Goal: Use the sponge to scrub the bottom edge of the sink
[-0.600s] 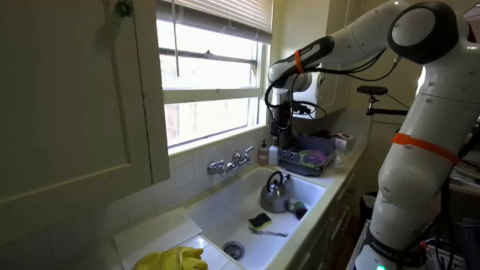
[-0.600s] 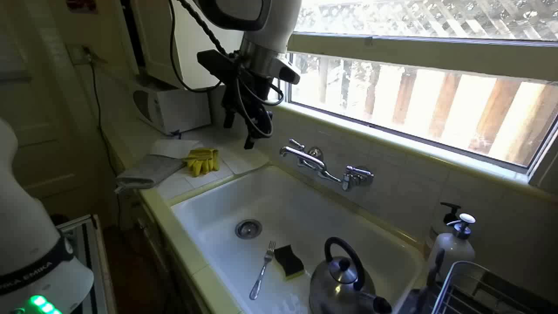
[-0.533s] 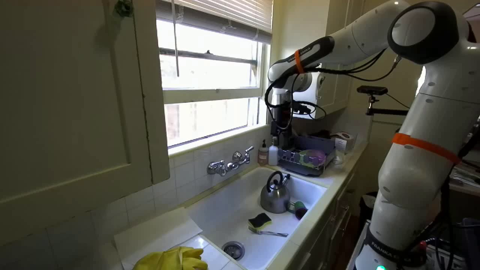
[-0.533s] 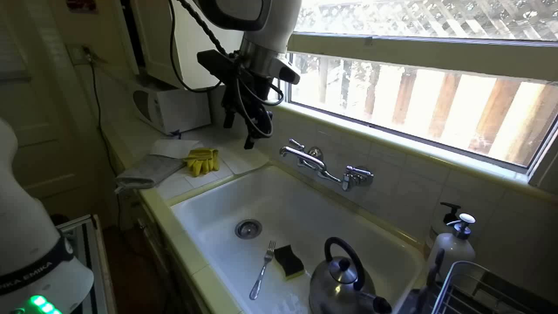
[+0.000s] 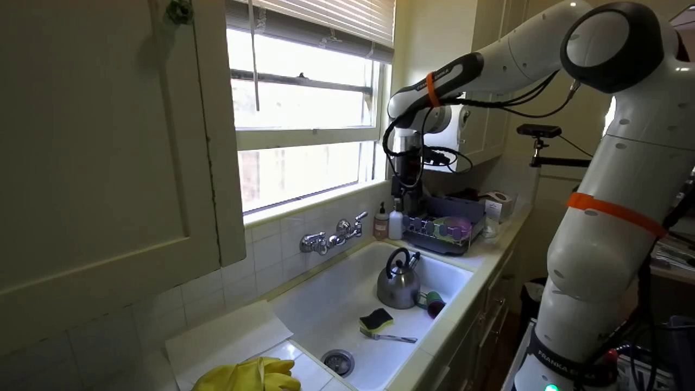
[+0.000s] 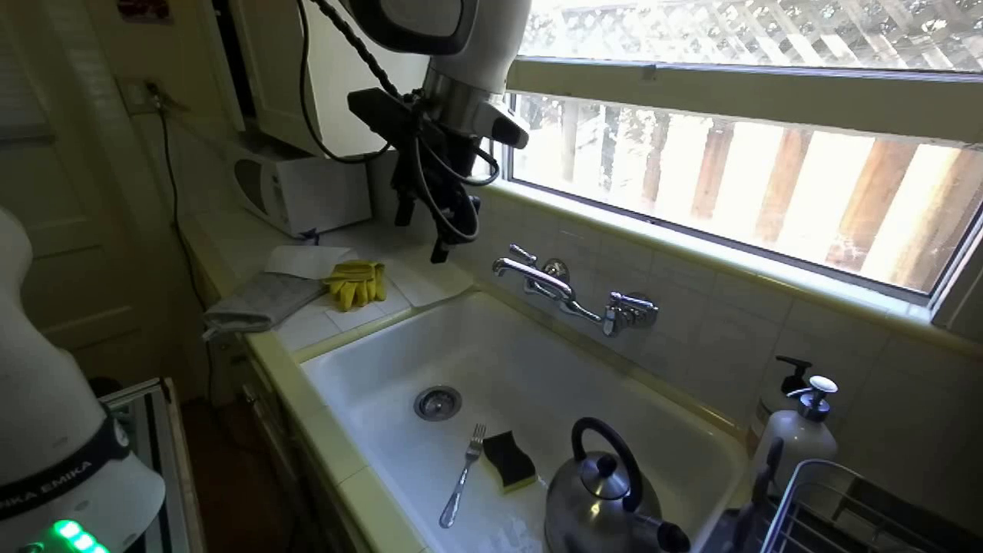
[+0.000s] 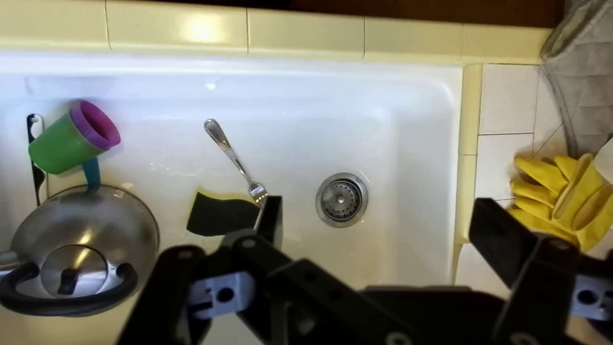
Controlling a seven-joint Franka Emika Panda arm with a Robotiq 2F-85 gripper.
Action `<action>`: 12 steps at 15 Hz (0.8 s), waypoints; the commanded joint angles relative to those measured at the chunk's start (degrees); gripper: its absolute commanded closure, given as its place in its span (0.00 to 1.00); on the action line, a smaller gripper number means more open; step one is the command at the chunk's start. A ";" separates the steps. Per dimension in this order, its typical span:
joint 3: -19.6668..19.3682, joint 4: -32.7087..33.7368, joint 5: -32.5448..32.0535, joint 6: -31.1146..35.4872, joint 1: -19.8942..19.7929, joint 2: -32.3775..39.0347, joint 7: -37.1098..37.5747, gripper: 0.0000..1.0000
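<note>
The sponge, black on top with a yellow body, lies flat on the floor of the white sink. It shows in both exterior views, as the sponge [image 5: 376, 320] in the sink [image 5: 317, 301] and the sponge [image 6: 509, 461] in the sink [image 6: 365, 369]. My gripper [image 6: 421, 238] is open and empty, high above the sink near the window wall. In the wrist view the fingers of the gripper [image 7: 380, 208] are wide apart, with the sink floor [image 7: 297, 139] far below. The sponge [image 7: 220, 215] there is left of the left finger, partly near its tip.
A fork [image 7: 230, 153] touches or nearly touches the sponge. A steel kettle [image 7: 96, 230], stacked cups [image 7: 62, 143] and the drain [image 7: 341, 200] are in the sink. A faucet [image 6: 537, 278] juts from the wall. Yellow gloves [image 6: 357, 284] and a dish rack [image 5: 442, 233] are on the counters.
</note>
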 commanded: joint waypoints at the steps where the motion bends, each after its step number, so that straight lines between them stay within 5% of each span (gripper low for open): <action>1: 2.14 -1.48 2.22 10.27 -2.53 3.85 7.01 0.00; 7: 4.27 -6.73 5.46 34.30 -3.47 12.48 16.50 0.00; 12: 4.87 -8.88 8.20 48.04 -5.57 22.35 17.68 0.00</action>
